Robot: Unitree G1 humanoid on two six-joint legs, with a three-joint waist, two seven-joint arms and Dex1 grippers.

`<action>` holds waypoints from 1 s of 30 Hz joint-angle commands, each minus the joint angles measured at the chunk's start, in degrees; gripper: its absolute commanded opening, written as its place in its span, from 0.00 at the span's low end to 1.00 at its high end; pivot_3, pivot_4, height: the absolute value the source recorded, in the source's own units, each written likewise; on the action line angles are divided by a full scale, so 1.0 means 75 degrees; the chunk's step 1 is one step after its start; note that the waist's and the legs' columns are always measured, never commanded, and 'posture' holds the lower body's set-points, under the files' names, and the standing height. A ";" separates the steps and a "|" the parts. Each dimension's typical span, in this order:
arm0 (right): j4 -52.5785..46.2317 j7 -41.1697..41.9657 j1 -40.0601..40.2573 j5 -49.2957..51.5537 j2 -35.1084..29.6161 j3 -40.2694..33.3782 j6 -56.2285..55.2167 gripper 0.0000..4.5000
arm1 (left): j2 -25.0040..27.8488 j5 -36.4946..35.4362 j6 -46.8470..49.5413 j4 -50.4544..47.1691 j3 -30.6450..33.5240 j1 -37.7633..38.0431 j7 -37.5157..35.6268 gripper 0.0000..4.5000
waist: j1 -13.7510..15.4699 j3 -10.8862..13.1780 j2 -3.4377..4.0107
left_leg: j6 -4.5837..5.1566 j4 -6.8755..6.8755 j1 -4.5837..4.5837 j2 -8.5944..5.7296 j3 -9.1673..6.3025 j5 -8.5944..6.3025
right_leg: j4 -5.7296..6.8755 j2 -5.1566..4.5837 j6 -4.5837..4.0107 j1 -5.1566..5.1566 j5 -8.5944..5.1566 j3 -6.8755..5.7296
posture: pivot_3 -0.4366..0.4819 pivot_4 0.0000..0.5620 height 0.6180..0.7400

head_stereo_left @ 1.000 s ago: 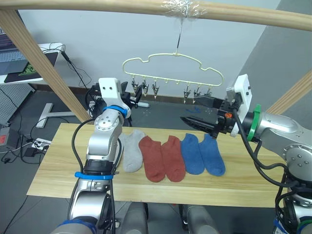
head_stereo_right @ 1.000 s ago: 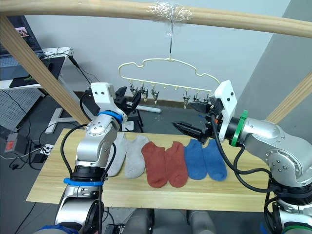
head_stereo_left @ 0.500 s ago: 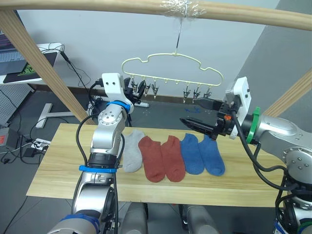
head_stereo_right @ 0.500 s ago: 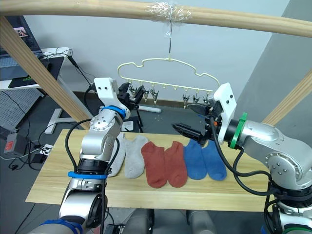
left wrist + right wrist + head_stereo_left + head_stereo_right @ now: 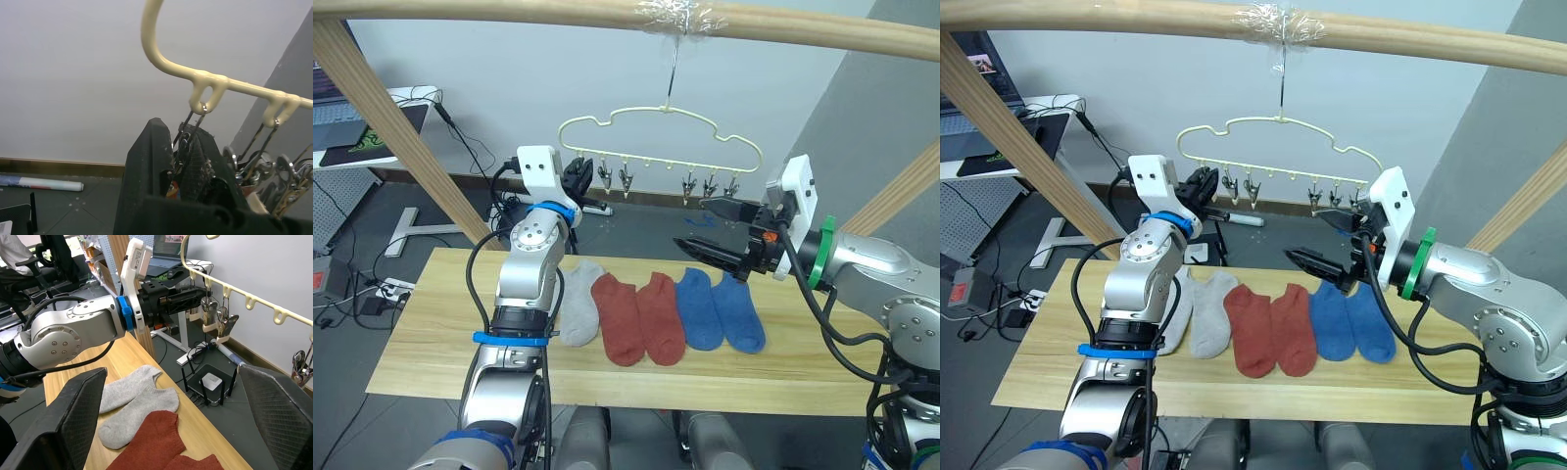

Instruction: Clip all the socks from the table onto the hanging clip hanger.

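left pincer has closed on the hanger's leftmost clip.

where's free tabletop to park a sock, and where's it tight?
Bare table to the robot's left of the light grey socks, a strip along the near edge, and a patch beyond the blue socks on the right. Crowded: mid-table, six socks side by side, rust red socks in the middle.

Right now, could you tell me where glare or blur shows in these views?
Left eye view: glare on the clear tape around the pole. Right wrist view: the right end effector looms soft at the edges. Left wrist view: the clip hanger is slightly soft.
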 commanded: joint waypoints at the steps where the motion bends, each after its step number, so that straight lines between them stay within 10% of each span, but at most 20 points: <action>1: -0.0244 -0.0132 0.0004 0.0175 -0.0181 -0.0060 0.0262 1.00 | 0.0062 -0.0354 0.0246 -0.0530 0.0190 -0.0203 -0.0225 0.05 | -0.0001 0.0000 0.0001 | 0.0000 0.0000 0.0000 0.0000 0.0000 0.0000 | 0.0000 0.0000 0.0000 0.0000 0.0000 0.0000 | 0.43 0.45 1.00; 15: 0.1130 -0.1500 -0.0235 -0.2084 -0.0947 0.1854 0.2252 1.00 | 0.0115 -0.2332 0.2861 -0.1775 0.1135 -0.0648 -0.0303 0.05 | -0.0013 0.0106 0.0001 | -0.0002 0.0004 -0.0034 0.0000 -0.0006 0.0001 | 0.0002 0.0000 0.0001 -0.0032 -0.0001 -0.0004 | 0.44 0.53 1.00; 30: 0.4419 -0.3141 -0.0605 -0.5051 0.1579 0.2189 0.1811 1.00 | 0.0459 -0.2838 0.3805 -0.2077 0.1340 -0.0851 -0.0161 0.05 | 0.0006 0.0426 0.0029 | -0.0006 0.0002 -0.0094 0.0004 -0.0018 0.0003 | 0.0020 -0.0002 -0.0030 -0.0101 0.0020 -0.0023 | 0.48 0.59 1.00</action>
